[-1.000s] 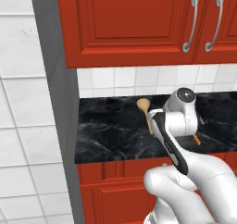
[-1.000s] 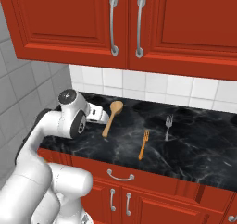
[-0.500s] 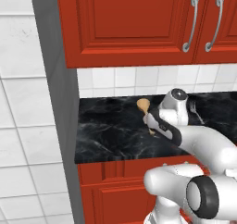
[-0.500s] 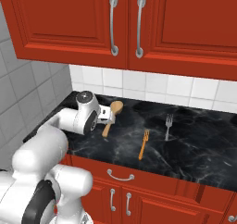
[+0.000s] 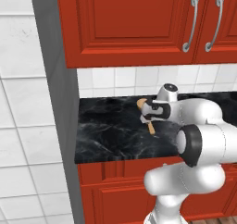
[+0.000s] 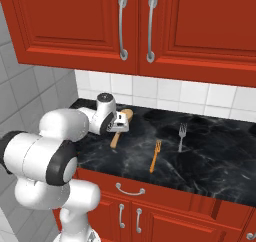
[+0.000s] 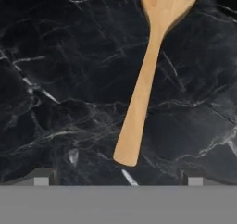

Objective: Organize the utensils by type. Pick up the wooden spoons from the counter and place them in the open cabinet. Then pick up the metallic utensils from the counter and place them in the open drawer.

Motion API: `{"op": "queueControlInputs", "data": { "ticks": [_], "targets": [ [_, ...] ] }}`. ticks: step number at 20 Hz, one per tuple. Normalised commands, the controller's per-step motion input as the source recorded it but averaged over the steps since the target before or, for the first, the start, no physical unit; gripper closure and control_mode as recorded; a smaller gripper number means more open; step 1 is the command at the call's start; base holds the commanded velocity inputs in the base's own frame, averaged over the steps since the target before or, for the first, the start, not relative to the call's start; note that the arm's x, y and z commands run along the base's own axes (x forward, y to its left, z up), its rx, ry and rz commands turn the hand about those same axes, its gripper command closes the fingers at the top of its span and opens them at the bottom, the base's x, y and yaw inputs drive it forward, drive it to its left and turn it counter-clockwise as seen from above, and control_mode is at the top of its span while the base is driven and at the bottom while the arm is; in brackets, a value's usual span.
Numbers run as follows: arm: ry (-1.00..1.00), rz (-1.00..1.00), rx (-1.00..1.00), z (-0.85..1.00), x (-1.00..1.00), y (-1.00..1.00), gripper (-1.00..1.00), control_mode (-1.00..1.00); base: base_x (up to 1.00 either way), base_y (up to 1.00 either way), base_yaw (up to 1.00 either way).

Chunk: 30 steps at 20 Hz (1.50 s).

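Observation:
A wooden spoon (image 7: 140, 91) lies flat on the black marble counter (image 6: 215, 161), its bowl (image 6: 128, 114) toward the tiled back wall and its handle (image 5: 151, 127) toward the front edge. My gripper (image 6: 120, 128) hovers low over the handle, jaws open and pointing down with nothing between them. In the hand view the handle end sits between and just beyond the fingertips (image 7: 41, 177). In the left base view, my gripper (image 5: 147, 118) covers the spoon's middle. To the spoon's right, an orange-handled fork (image 6: 155, 156) and a silver fork (image 6: 182, 136) lie on the counter.
Red upper cabinets (image 6: 150, 26) with shut doors hang above the counter. Shut red drawer and door fronts (image 6: 131, 190) run below it. A grey side panel (image 5: 58, 102) and a tiled wall close off the counter's left end.
The arm has carried the hand a short way over the counter to above the wooden spoon's handle. The jaws stayed open, and the utensils have not moved.

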Motion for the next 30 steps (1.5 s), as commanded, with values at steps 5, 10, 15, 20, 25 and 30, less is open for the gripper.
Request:
{"op": "queueControlInputs", "data": {
  "ticks": [5,10,15,20,25,30],
  "targets": [
    [0.0,0.0,0.0,-0.46,0.38,0.0,-1.0,-1.0,0.0,0.0,0.0],
    [0.0,0.0,0.0,-0.44,0.33,-0.05,-1.0,-1.0,0.0,0.0,0.0],
    [0.0,0.0,0.0,-0.34,0.21,-0.02,-1.0,-1.0,0.0,0.0,0.0],
    [0.0,0.0,0.0,-0.3,0.11,-0.09,-1.0,-1.0,0.0,0.0,0.0],
    [0.0,0.0,0.0,-0.32,0.08,-0.01,-1.0,-1.0,0.0,0.0,0.0],
    [0.0,0.0,0.0,-0.26,0.01,-0.02,1.0,-1.0,0.0,0.0,0.0]
  ]
}}
